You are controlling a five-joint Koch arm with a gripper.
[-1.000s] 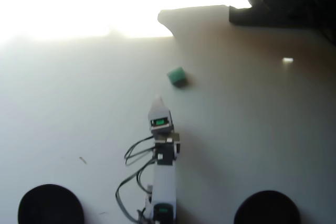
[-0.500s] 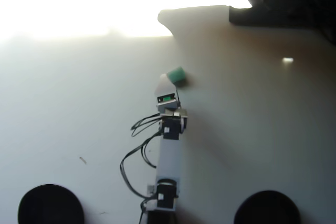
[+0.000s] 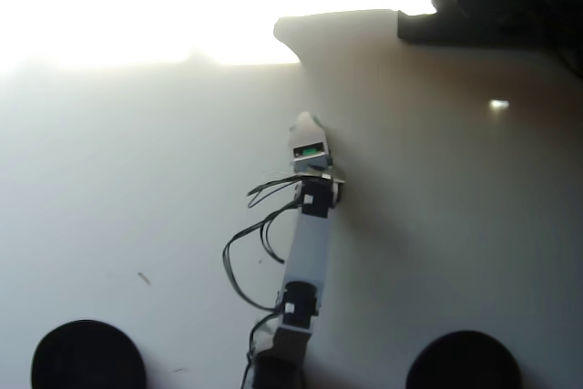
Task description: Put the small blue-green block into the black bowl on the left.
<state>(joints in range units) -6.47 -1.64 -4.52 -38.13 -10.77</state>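
Gripper sits over the block's spot, block hidden, heading unreadable. Finger spread: can't tell. Black bowl at eight o'clock.

No text, label, brand, number or sign can be read anywhere in the overhead view; the arm's housings, the two dark bowls at the lower edge and the table all appear plain and unmarked

Block hidden under the end effector; jaw state unreadable. Both black bowls cut off by bottom edge. Worktop top washed out by glare.
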